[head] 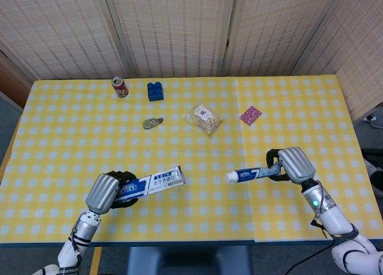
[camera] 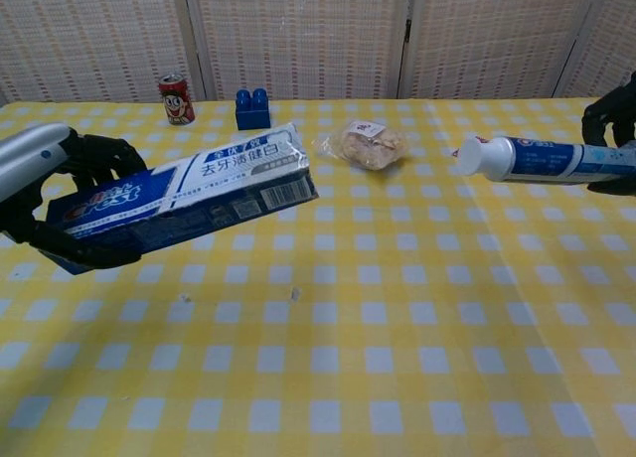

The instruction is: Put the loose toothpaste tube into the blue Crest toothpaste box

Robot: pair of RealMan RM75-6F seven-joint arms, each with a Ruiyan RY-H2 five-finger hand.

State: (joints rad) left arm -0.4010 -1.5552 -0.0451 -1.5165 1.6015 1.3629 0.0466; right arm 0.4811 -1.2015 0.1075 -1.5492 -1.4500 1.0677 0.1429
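Blue box [head: 149, 183] gripped by left hand [head: 108, 192]; right hand [head: 293, 165] clasps tube [head: 248, 174].

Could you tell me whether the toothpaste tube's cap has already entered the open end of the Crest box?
No, in the chest view the toothpaste tube held by the right hand is clearly apart from the Crest box.

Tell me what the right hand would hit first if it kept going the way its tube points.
Probably the open end of the blue Crest toothpaste box held by the left hand; the gap looks free, though height alignment is unclear.
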